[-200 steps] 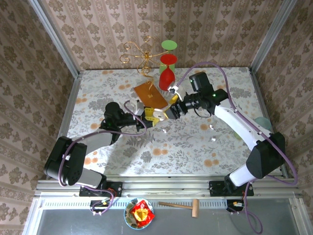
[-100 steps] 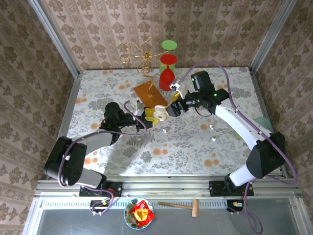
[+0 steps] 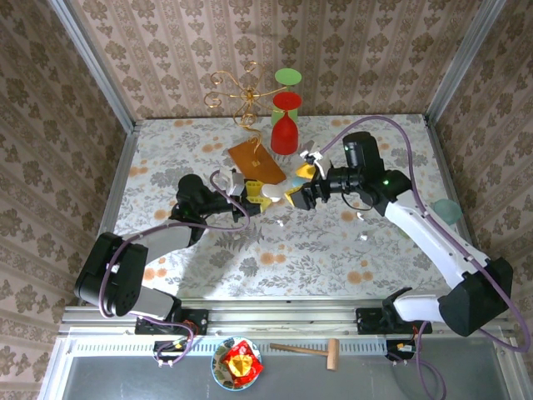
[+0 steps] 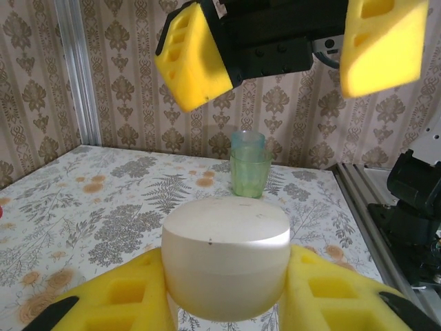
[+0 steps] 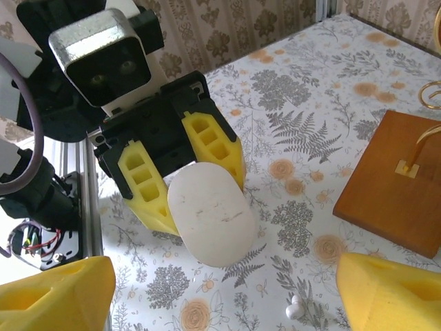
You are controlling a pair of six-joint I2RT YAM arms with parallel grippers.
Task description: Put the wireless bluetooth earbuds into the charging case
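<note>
The white charging case (image 4: 226, 265), a smooth oval pebble with its lid down, sits clamped between the yellow pads of my left gripper (image 4: 226, 303). From above, the case (image 3: 271, 192) is held just over the table's middle by the left gripper (image 3: 259, 199). My right gripper (image 3: 297, 185) hovers close to its right, open and empty, its pads (image 4: 193, 55) wide apart. In the right wrist view the case (image 5: 210, 214) lies ahead of the right gripper (image 5: 220, 300). One white earbud (image 5: 295, 310) lies on the cloth below the case. Small white earbuds (image 3: 281, 223) (image 3: 363, 237) rest on the table.
A wooden base (image 3: 254, 161) with a gold wire stand (image 3: 241, 92) sits just behind the grippers. An upturned red glass (image 3: 285, 125) and a green cup (image 3: 288, 79) stand at the back. Stacked teal cups (image 3: 445, 210) are at the right edge.
My right gripper has drawn back to the right, away from the case, and its jaws have spread wider. The left gripper still holds the case in the same place.
</note>
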